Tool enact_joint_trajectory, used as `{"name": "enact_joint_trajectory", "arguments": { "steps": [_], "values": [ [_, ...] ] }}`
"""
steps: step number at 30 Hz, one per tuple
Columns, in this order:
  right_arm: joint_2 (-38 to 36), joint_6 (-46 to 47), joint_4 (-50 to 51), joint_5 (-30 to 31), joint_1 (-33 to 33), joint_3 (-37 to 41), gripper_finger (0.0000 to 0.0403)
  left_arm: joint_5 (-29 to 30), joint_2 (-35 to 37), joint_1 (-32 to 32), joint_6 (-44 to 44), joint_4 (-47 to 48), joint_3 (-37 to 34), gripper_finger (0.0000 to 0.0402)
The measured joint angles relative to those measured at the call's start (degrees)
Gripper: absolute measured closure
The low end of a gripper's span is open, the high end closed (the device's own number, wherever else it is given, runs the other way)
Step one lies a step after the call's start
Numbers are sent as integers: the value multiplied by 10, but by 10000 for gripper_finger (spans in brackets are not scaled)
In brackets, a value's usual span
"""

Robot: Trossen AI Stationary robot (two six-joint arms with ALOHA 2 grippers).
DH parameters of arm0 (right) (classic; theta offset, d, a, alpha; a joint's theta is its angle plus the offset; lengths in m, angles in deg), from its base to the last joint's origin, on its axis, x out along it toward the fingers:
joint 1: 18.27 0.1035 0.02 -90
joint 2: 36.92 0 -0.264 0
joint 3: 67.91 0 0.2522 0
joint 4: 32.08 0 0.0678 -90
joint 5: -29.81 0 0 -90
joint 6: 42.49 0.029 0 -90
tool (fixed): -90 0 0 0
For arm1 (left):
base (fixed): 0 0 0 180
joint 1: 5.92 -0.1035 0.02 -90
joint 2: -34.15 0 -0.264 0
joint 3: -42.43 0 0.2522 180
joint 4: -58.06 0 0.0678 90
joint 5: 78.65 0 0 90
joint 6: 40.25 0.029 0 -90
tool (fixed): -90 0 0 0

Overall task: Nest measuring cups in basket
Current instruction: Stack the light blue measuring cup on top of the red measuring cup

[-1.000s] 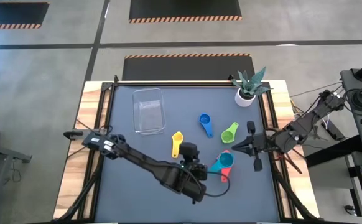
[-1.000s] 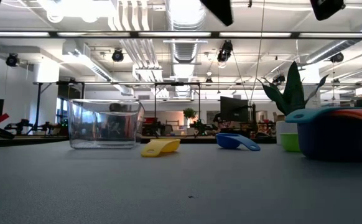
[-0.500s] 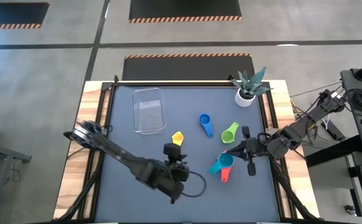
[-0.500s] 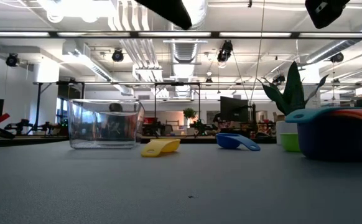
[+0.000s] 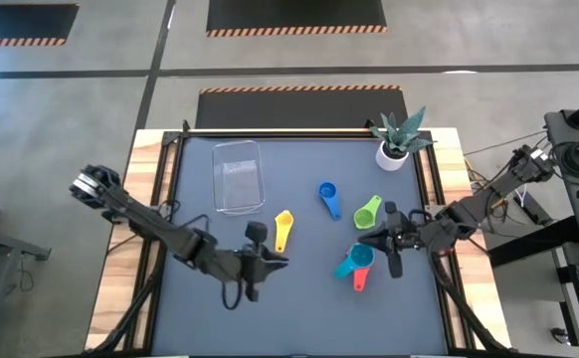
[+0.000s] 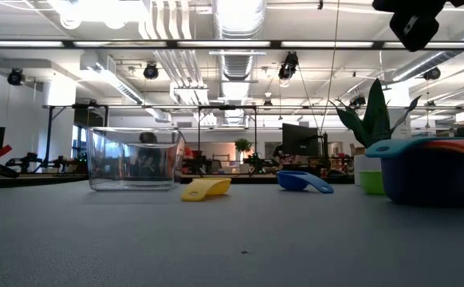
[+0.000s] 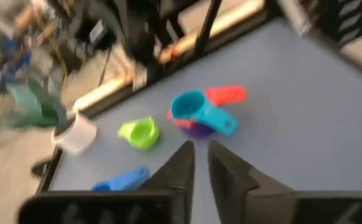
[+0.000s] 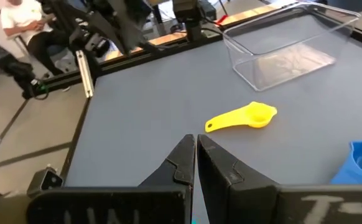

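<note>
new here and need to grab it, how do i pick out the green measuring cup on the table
Find the white plant pot at the table's far right corner. Just in front of it, beside the right gripper, lies the green measuring cup. It lies alone, lime green, between the blue cup and the stacked teal cup.

potted plant (image 5: 397, 142), seated person (image 8: 28, 28)

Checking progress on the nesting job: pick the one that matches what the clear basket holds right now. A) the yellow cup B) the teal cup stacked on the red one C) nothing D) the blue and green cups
C: the basket shows only its bare clear floor, while the yellow cup, blue cup, green cup and the teal cup all lie outside it on the table.
</note>
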Motion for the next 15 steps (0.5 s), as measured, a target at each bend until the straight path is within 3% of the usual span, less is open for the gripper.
{"name": "enact_joint_trajectory", "arguments": {
  "steps": [3,7,15],
  "values": [
    [11,1,0,0,-12,-5,394,-47,41,-9,37,-81,-55,397],
    [41,-16,1,0,-30,-33,394,-101,95,-28,73,-157,-116,393],
    [121,-27,68,-1,-52,-126,394,-102,182,-73,72,-162,-171,401]
  ]
}}
